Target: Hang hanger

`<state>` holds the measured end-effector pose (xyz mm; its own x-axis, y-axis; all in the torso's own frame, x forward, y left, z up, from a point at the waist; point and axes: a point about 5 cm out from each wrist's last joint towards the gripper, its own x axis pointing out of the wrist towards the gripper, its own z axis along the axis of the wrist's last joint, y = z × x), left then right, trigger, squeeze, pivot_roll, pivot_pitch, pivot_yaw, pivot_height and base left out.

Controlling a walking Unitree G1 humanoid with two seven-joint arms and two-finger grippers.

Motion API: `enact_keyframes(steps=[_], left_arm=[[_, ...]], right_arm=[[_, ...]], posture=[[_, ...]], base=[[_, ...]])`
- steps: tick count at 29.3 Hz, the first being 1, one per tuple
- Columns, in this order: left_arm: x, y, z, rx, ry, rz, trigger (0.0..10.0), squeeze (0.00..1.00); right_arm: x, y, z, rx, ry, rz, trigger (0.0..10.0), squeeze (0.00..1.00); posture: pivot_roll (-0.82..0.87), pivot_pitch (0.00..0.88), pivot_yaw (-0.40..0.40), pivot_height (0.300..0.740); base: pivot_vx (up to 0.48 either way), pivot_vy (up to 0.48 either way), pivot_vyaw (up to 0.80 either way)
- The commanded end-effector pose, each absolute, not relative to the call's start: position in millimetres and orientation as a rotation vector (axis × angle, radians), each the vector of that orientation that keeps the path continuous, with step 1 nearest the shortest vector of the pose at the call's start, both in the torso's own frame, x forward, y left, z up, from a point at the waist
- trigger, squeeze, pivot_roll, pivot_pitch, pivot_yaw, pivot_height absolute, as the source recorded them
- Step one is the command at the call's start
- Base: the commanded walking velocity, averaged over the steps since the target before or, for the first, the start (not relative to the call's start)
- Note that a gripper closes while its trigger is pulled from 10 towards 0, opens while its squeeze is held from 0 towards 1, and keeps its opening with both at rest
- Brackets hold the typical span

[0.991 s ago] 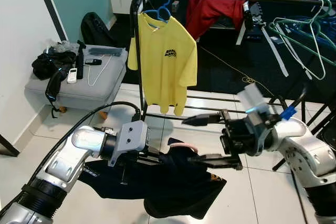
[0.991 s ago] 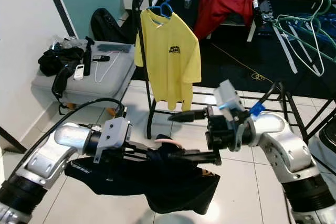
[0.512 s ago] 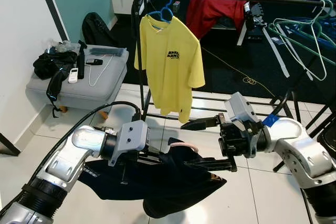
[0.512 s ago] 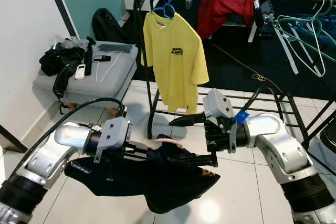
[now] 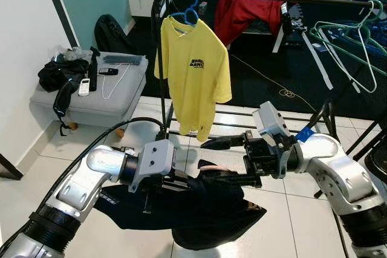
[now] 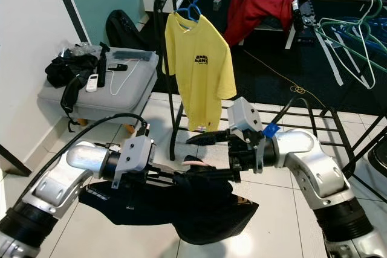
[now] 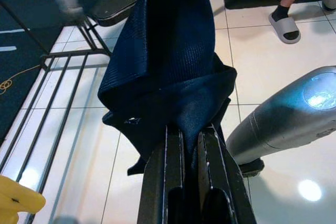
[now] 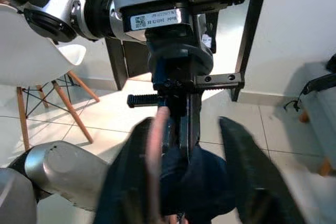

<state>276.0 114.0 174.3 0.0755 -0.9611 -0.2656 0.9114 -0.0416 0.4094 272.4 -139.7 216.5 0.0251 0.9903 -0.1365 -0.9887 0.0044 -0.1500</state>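
Your left hand (image 5: 181, 180): fingers pressed together, pinching the dark shirt (image 5: 205, 209). Your right hand (image 5: 214, 161): fingers spread around the pink hanger (image 5: 211, 165) hook, above the floor.

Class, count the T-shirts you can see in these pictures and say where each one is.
2. The yellow T-shirt hangs on a blue hanger at the rack's left end. The dark T-shirt is held by the left gripper, low before the rack. The red garment's type is unclear.
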Motion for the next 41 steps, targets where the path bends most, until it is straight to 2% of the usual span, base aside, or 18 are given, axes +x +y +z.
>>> enact_keyframes(steps=[1, 5, 6, 12, 13, 27, 28, 29, 30, 39, 40, 41], left_arm=[[275, 109, 176, 0.564, -0.127, -1.533, 0.0, 0.0], [275, 109, 176, 0.562, -0.128, -1.532, 0.0, 0.0], [275, 108, 177, 0.562, -0.129, -1.532, 0.0, 0.0], [275, 108, 177, 0.562, -0.129, -1.533, 0.0, 0.0], [275, 107, 177, 0.562, -0.129, -1.534, 0.0, 0.0], [278, 107, 176, 0.569, -0.129, -1.509, 0.0, 0.0], [281, 107, 177, 0.559, -0.144, -1.475, 3.7, 0.31], [281, 107, 177, 0.559, -0.144, -1.475, 3.7, 0.31], [282, 107, 178, 0.553, -0.156, -1.45, 10.0, 1.0], [287, 108, 181, 0.567, -0.196, -1.403, 10.0, 1.0], [290, 110, 181, 0.584, -0.195, -1.37, 10.0, 0.38], [290, 110, 181, 0.584, -0.195, -1.37, 10.0, 0.38]], right_arm=[[270, -133, 220, -0.227, -0.016, 1.587, 0.0, 0.0], [270, -132, 219, -0.233, -0.004, 1.601, 0.0, 0.0], [270, -133, 218, -0.237, 0.006, 1.607, 0.9, 0.0], [269, -133, 218, -0.241, 0.015, 1.613, 0.7, 0.0], [269, -134, 217, -0.24, 0.029, 1.623, 0.0, 0.0], [275, -135, 224, -0.225, -0.002, 1.597, 0.0, 0.0], [275, -135, 225, -0.225, -0.009, 1.588, 0.0, 0.0], [275, -135, 225, -0.225, -0.009, 1.588, 0.0, 0.0], [276, -135, 225, -0.224, -0.012, 1.582, 0.0, 0.0], [277, -136, 225, -0.225, -0.003, 1.573, 0.0, 0.0], [277, -138, 224, -0.231, 0.01, 1.57, 0.0, 0.0], [277, -138, 224, -0.231, 0.01, 1.57, 0.0, 0.0]], posture=[[-0.06, 0.116, -0.003, 0.74], [-0.07, 0.121, -0.005, 0.74], [-0.07, 0.124, -0.006, 0.74], [-0.07, 0.124, -0.006, 0.74], [-0.07, 0.124, -0.007, 0.74], [-0.07, 0.123, -0.008, 0.74], [-0.07, 0.124, -0.008, 0.74], [-0.07, 0.124, -0.008, 0.74], [-0.07, 0.124, -0.008, 0.74], [-0.07, 0.124, -0.006, 0.74], [-0.07, 0.124, -0.006, 0.74], [-0.07, 0.124, -0.006, 0.74]], base=[[0.0, 0.0, 0.0], [0.0, 0.0, 0.0], [0.0, 0.0, 0.0], [0.0, 0.0, 0.0], [0.0, 0.0, 0.0], [0.0, 0.0, 0.0], [0.0, 0.0, 0.0], [0.0, 0.0, 0.0], [0.0, 0.0, 0.0], [0.0, 0.0, 0.0], [0.0, 0.0, 0.0], [0.0, 0.0, 0.0]])
